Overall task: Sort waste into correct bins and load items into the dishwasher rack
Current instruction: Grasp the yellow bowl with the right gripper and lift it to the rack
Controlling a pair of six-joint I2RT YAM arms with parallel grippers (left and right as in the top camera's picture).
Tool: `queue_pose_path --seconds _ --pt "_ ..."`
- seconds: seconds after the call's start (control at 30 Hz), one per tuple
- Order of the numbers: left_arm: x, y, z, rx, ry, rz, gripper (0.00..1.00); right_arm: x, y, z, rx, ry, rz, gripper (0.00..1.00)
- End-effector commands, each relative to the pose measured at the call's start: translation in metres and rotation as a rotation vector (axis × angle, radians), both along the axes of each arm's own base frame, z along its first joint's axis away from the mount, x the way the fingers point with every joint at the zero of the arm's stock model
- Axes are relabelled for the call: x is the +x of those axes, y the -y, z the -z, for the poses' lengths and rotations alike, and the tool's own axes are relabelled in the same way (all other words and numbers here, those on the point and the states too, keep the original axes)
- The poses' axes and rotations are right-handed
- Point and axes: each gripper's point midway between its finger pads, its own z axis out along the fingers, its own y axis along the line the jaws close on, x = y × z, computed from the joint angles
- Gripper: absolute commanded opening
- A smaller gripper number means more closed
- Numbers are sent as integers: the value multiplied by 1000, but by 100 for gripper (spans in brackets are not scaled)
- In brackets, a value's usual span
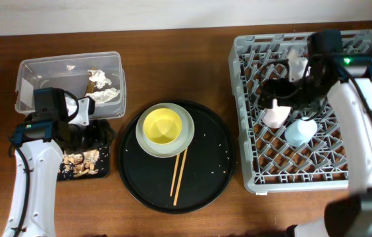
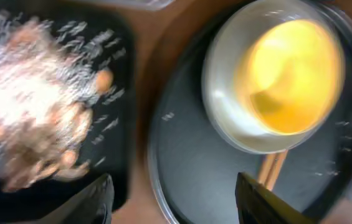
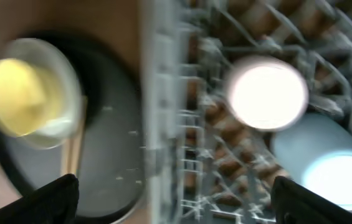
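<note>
Right fingers [image 3: 45, 200] spread over pink cup [image 3: 267, 93], blue cup [image 3: 331, 163] just beside.

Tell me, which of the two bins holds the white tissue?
The clear plastic tub; crumpled tissue lies inside it. The shallow black tray next to it holds beige food scraps instead.

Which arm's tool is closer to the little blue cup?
Right. The right tool hangs over the dishwasher rack, close beside the blue cup. The left tool is far off, above the shallow black tray.
</note>
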Motion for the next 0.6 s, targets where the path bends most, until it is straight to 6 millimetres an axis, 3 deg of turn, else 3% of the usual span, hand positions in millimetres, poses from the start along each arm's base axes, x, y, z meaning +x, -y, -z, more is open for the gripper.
queue_pose_path --seconds 0.0,0.03,0.17,0.23,0.33,0.4,0.43,0.5,0.53,0.57 --pt "-17 -38 6 182 -89 -163 63 -4 -74 -15 49 79 -199 98" --pt "-19 -38 7 181 -99 -162 64 -4 -104 -5 41 71 -251 94" --pt "-19 -38 7 180 -99 -161 65 -8 -180 45 39 -12 -353 84" --pt "-20 -38 7 179 -99 -161 65 -4 -216 86 18 -54 -358 81" --pt "-21 -37 7 173 -106 -163 65 5 -227 140 -79 -105 -257 75" --pt "-21 -34 7 160 -105 -159 65 10 -231 166 -89 -136 -208 64" --pt "-21 -34 7 160 -105 -159 65 10 -232 176 -94 -151 -200 51" --pt "-21 -34 7 160 -105 -159 65 9 -233 185 -100 -169 -187 44" --pt "-21 -34 7 160 -105 -159 65 9 -233 186 -99 -167 -187 35" --pt "-21 -34 7 160 -105 -159 65 9 -233 185 -99 -167 -187 17"
